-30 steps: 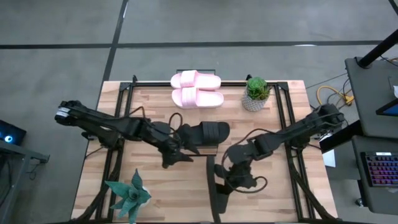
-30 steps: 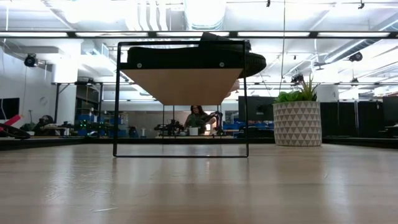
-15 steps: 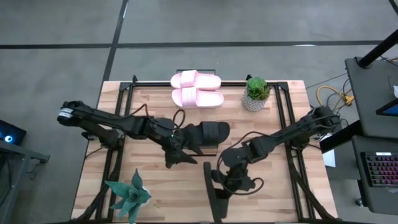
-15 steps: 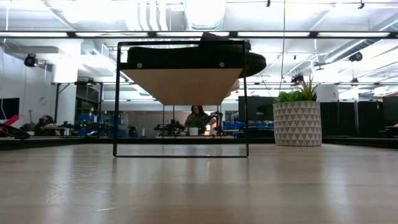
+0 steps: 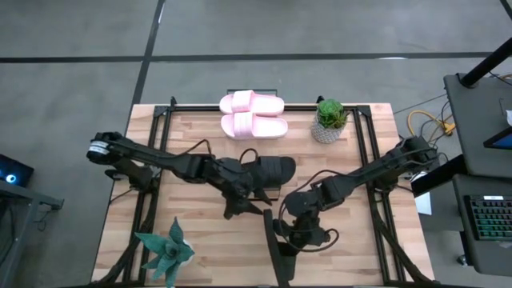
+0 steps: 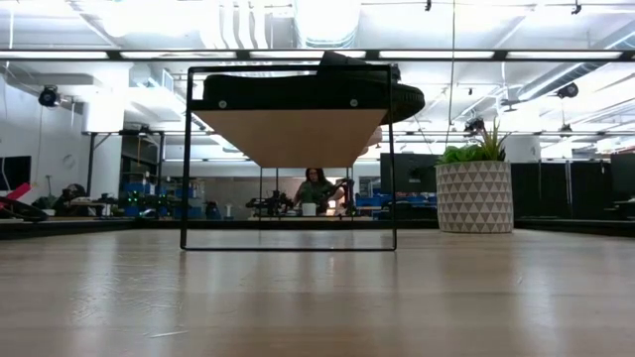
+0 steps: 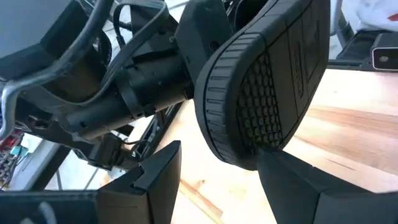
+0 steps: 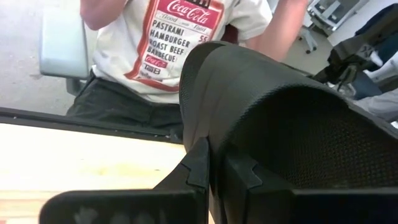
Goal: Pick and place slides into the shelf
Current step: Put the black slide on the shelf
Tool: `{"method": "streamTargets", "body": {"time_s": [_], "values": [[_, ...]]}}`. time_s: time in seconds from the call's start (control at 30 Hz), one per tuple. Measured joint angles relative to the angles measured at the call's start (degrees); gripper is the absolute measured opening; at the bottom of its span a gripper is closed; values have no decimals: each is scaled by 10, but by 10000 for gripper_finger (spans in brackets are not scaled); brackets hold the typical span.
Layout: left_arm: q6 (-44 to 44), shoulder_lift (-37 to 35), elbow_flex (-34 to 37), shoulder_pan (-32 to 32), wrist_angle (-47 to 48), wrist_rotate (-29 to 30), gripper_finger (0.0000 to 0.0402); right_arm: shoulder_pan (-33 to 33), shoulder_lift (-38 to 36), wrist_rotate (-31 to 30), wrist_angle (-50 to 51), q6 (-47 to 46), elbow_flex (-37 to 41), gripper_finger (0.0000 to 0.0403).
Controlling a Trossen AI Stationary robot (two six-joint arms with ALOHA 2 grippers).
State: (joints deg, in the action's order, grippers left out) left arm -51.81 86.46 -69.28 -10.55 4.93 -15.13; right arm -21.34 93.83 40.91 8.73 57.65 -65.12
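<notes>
looks like a robotics lab in a big open industrial space: exposed ducts and strip lights (image 6: 298, 20) on the ceiling well behind the arms, benches (image 6: 149, 208) cluttered with gear back there, a person (image 6: 316, 188) sitting at one, bare concrete floor (image 5: 240, 32) around the wooden table (image 5: 360, 240), and a desk with a backlit keyboard (image 5: 490, 218) off past the right arm

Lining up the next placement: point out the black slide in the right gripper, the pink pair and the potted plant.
black slide (image 5: 276, 254), high view, on its sole edge.
pink slides (image 5: 254, 114), high view, where the pair meets.
potted plant (image 5: 330, 113), high view, on its leaves.
</notes>
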Motion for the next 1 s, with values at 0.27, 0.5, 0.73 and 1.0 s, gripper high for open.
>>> {"method": "streamTargets", "body": {"time_s": [0.27,0.5,0.73,1.0], "values": [[3,-1,-5,1,-4,-76,191,5,0,0,5,0,1,13],[5,3,-5,1,-5,-118,191,14,1,3,7,0,1,13],[4,18,-5,4,-49,-113,191,19,1,0,5,0,1,13],[20,19,-5,26,-46,-99,191,20,0,-3,14,-2,1,13]]}}
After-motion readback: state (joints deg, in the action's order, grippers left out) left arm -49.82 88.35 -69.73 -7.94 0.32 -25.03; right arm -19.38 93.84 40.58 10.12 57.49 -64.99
